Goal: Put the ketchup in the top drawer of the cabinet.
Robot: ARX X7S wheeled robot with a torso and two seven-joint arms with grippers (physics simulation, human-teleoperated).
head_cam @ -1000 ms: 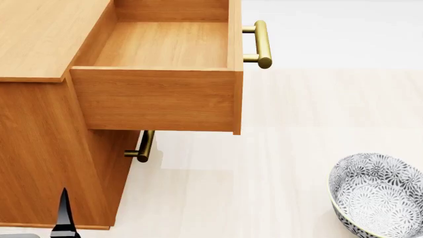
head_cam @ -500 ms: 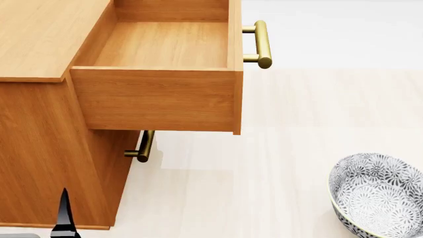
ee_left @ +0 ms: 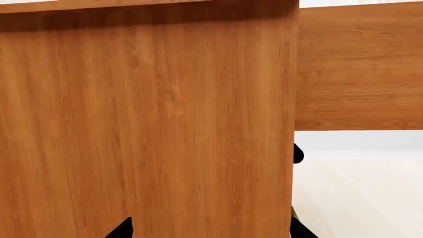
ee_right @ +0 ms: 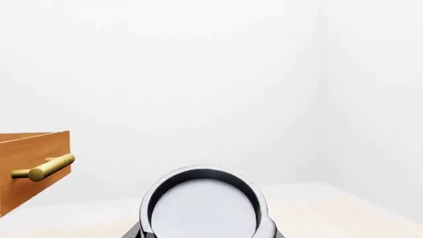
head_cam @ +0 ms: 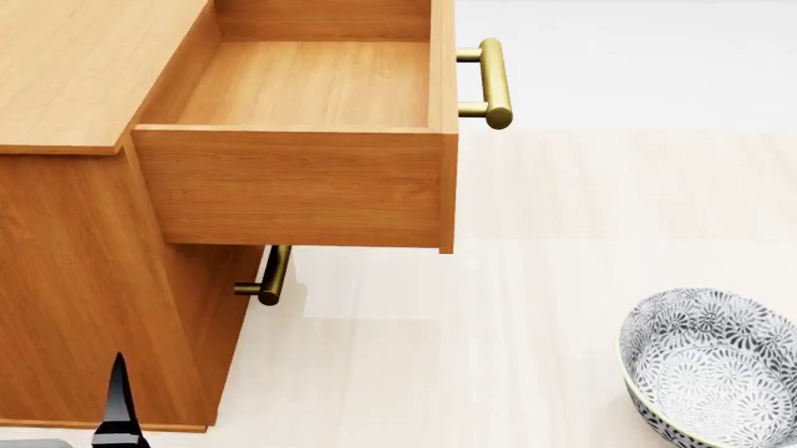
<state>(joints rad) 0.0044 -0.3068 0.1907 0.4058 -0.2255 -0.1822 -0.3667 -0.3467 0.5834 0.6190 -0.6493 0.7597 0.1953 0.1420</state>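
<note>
The cabinet (head_cam: 75,233) stands at the left in the head view. Its top drawer (head_cam: 305,84) is pulled out and shows an empty inside, with the brass handle (head_cam: 495,82) on its front. The ketchup (ee_right: 201,208) shows only in the right wrist view, as a round silver lid seen end-on; its label is hidden. My right gripper (ee_right: 205,234) is shut on it, with grey fingers hugging both sides, and the drawer front (ee_right: 33,163) is off to one side. My left gripper (ee_left: 211,230) is open, close against the cabinet's side wall (ee_left: 152,124). One black fingertip (head_cam: 118,406) shows in the head view.
The lower drawer's brass handle (head_cam: 271,275) sticks out under the open drawer. A grey-white patterned bowl (head_cam: 716,369) sits on the pale floor at the lower right. White walls lie beyond in the right wrist view.
</note>
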